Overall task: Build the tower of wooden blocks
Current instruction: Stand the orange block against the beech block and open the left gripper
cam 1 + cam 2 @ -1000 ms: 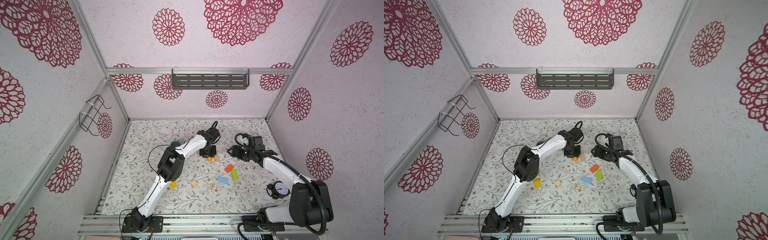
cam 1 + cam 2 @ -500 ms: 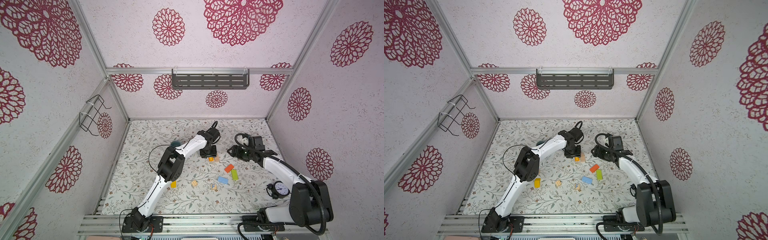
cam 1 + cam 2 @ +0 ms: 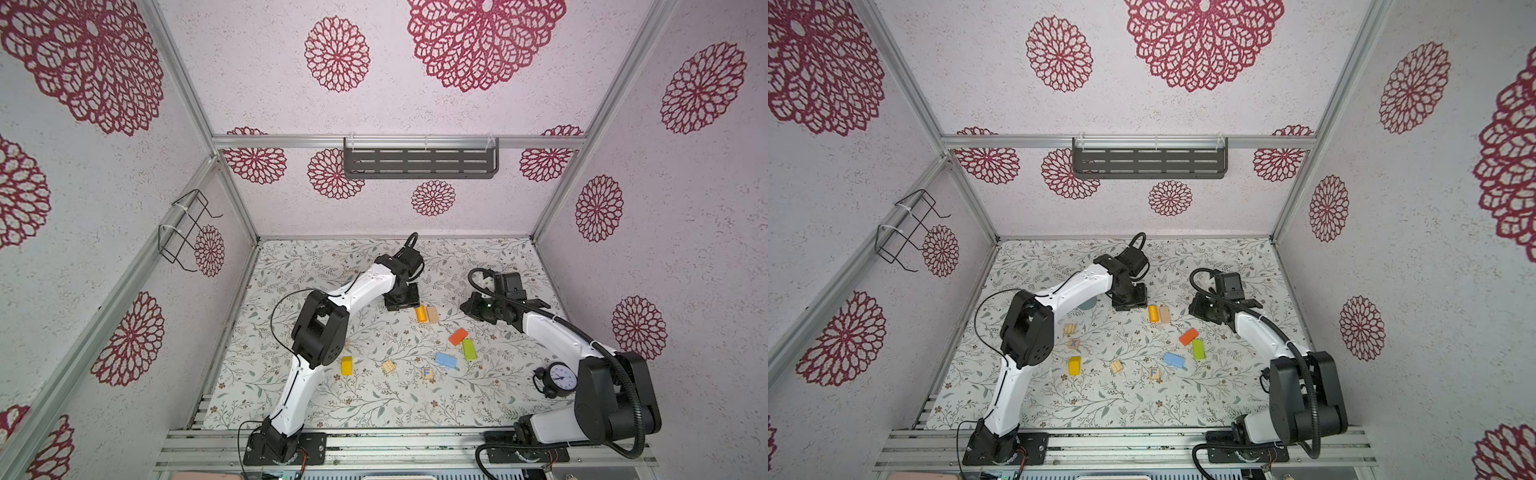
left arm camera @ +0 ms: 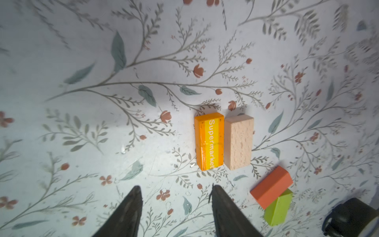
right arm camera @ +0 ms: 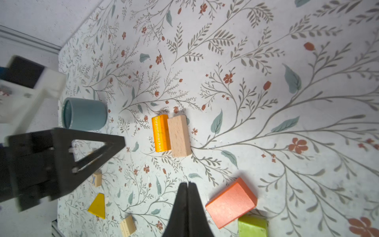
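Note:
An orange "Supermarket" block (image 4: 209,141) and a natural wood oblong (image 4: 239,141) lie side by side on the floral table, touching. My left gripper (image 4: 175,187) hovers just short of them, open and holding nothing; in a top view the left gripper (image 3: 402,306) sits to their left. My right gripper (image 5: 187,184) is shut on nothing, close to a red-orange block (image 5: 230,203) that leans on a green block (image 5: 253,226). A blue block (image 3: 446,360), a yellow block (image 3: 346,365), a grooved cube (image 3: 389,367) and a lettered cube (image 3: 427,373) lie scattered nearer the front. No tower is in view.
A teal cup (image 5: 84,113) stands upright by the left arm. A black alarm clock (image 3: 559,376) stands at the right, next to the right arm's base. Two more natural cubes (image 3: 1070,329) sit beside the left arm's elbow. Walls enclose the table on three sides.
My right gripper's jaws have closed on nothing. My left gripper's jaws have opened wider. My left arm has lifted and drawn back to the left, my right arm has barely shifted, and the blocks stay where they were.

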Controlling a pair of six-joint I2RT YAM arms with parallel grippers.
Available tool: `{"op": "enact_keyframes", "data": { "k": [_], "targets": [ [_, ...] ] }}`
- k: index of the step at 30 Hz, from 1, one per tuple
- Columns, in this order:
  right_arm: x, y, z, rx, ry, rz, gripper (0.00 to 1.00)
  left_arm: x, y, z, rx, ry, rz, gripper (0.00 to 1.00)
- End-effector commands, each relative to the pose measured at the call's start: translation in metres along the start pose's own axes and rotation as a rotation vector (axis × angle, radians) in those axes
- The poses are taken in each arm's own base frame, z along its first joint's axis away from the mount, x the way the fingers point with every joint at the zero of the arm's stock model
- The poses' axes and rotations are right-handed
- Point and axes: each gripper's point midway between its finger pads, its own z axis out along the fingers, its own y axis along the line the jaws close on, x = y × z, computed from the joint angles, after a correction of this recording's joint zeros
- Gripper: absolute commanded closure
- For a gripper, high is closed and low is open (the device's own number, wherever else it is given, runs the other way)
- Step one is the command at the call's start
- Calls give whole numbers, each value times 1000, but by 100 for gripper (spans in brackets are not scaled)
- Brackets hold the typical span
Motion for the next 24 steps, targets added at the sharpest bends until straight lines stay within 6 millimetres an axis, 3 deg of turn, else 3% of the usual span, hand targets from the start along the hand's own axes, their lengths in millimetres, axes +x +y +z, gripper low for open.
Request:
{"op": "enact_keyframes", "data": {
  "k": [1, 15, 17, 18, 24],
  "targets": [
    [-1, 7, 7, -19, 10, -2, 100, -2, 4, -14, 13, -39, 16, 43],
    [21, 8, 52, -27, 131, 16, 100, 32, 43, -11, 7, -29, 42, 42],
    [23, 8, 57, -20, 141, 16, 100, 35, 46, -8, 1, -22, 46, 42],
    [23, 9, 59, -17, 144, 14, 100, 32, 42, -22, 23, -49, 49, 42],
    [21, 8, 69, 8, 148, 7, 100, 32, 43, -25, 30, -57, 51, 42]
  ]
}}
